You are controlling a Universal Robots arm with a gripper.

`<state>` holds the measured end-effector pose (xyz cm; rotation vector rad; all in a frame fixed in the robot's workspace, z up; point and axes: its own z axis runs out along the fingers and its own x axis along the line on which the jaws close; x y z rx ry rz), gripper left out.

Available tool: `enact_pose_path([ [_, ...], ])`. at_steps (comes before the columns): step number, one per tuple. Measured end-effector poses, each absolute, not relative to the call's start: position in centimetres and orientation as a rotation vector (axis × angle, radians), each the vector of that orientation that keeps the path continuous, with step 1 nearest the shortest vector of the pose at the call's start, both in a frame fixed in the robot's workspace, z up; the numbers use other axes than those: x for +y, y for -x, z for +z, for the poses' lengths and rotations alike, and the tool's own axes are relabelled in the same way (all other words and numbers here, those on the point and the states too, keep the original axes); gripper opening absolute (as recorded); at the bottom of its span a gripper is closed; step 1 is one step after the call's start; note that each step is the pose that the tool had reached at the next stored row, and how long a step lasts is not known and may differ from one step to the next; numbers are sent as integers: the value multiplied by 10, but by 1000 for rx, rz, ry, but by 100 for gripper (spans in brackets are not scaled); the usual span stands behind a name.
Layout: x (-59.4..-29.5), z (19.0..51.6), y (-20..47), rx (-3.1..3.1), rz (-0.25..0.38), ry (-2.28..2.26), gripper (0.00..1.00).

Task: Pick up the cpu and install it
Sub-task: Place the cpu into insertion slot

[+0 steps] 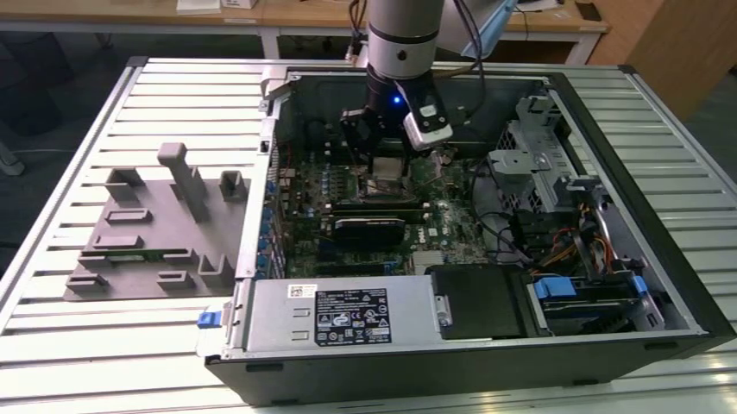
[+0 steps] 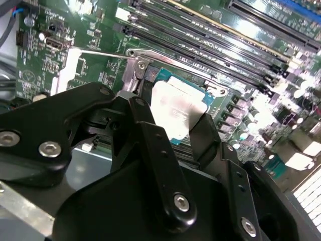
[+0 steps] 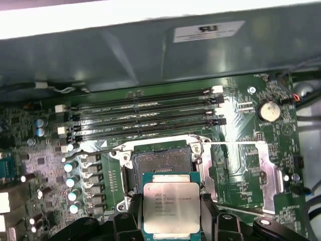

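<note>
My gripper (image 1: pixel 386 153) reaches down into the open computer case (image 1: pixel 674 259), above the motherboard. In both wrist views its black fingers (image 3: pixel 131 208) are shut on two opposite sides of the cpu (image 3: pixel 171 206) (image 2: pixel 178 108), a flat square chip with a silvery top and a teal rim. The chip is held level, just over the near edge of the square metal-framed socket (image 3: pixel 160 161). That socket stands open, its dark contact field bare, and its thin latch lever (image 3: pixel 230 144) is swung out to one side. The far corner of the socket frame (image 2: pixel 136 68) shows past the chip.
Black memory slots (image 3: pixel 145 113) run alongside the socket, with a coin battery (image 3: pixel 269 110) and the case wall (image 3: pixel 150 55) beyond. A black card (image 1: pixel 368 228), power supply (image 1: pixel 340 315) and drive cage (image 1: pixel 530 164) crowd the case. A grey holder tray (image 1: pixel 155 228) lies at the exterior view's left.
</note>
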<state>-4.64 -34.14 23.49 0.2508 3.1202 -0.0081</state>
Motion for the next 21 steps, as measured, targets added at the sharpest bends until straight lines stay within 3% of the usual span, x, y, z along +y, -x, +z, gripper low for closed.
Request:
enact_pose_path([
  [21,-341,235,46,3063,-10,-648,54],
])
